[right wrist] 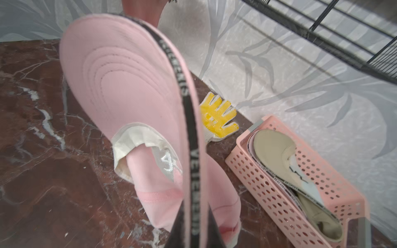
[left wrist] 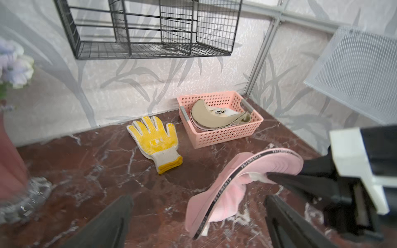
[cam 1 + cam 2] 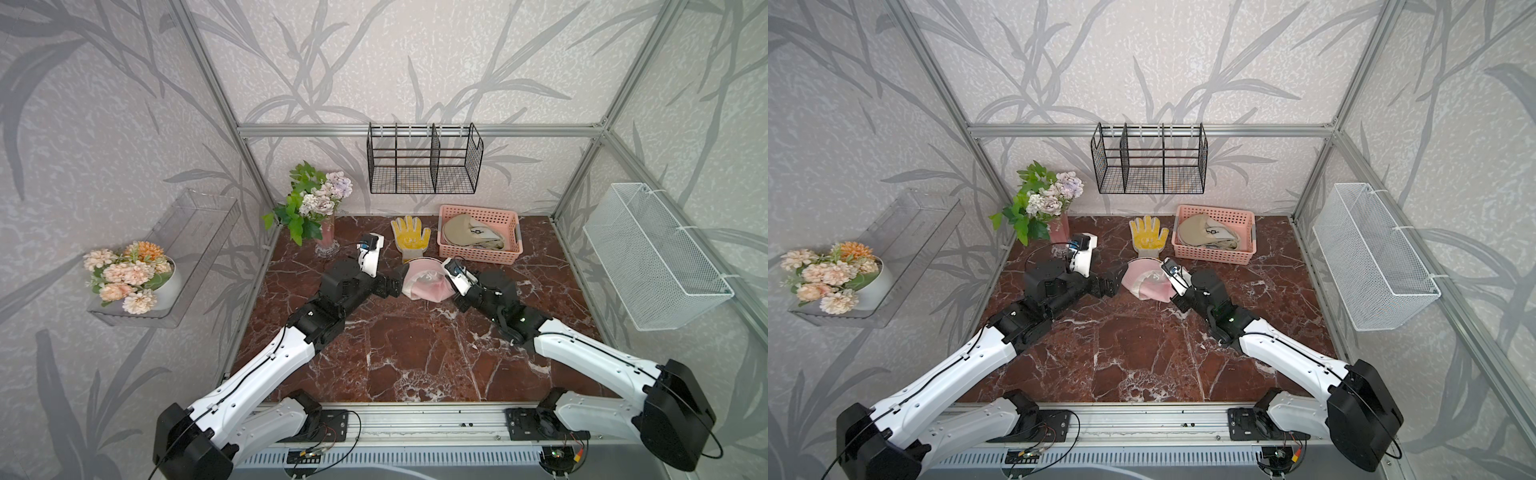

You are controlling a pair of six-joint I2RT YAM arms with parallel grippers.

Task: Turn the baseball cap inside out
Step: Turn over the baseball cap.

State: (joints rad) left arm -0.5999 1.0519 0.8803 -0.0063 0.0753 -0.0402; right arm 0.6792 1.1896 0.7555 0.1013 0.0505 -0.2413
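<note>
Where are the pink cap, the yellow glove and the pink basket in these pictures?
pink cap (image 2: 279, 162): left wrist view, on the brim.
yellow glove (image 3: 410, 239): in a top view, on the palm.
pink basket (image 3: 478, 254): in a top view, on its front wall.

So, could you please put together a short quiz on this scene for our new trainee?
1. True or false: the left gripper stands open.
2. What lies in the pink basket? A: a beige cap; B: a yellow glove; C: a vase of flowers.
3. Which gripper grips the pink cap?
Key: 1 true. 2 A. 3 the right gripper, shut on the cap's black-taped edge.
</note>
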